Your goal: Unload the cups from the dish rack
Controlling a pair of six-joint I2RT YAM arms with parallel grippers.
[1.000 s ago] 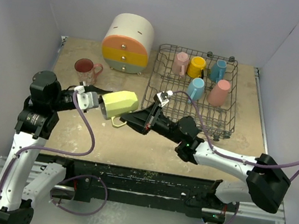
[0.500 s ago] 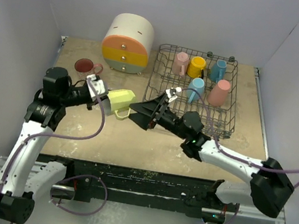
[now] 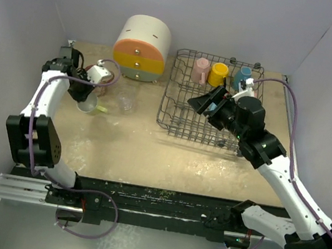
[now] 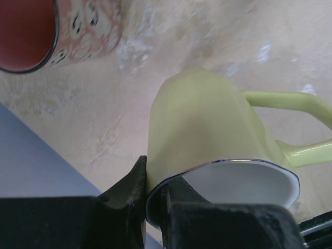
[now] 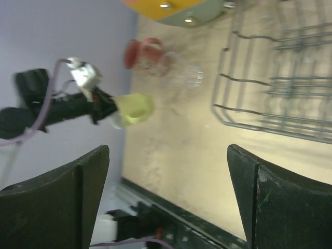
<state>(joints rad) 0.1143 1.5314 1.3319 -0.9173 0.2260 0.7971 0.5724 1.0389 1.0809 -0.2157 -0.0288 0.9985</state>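
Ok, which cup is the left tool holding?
The pale green cup, its rim pinched by the left tool; the patterned pink mug and clear glass stand free.

your left arm [image 3: 43, 91] and right arm [image 3: 289, 182] in white shells with black joints, a purple cable [image 3: 294, 107] trailing along each, left gripper [image 4: 153, 189] and right gripper [image 5: 167, 155] with matte black fingers

I'm not seeing any readable text, labels, brand names or numbers on any of the three feeds right now. Closest thing I'm getting is the pink patterned cup [image 4: 88, 31] on the left wrist cam, and that's just showing little dark squiggles, not letters.
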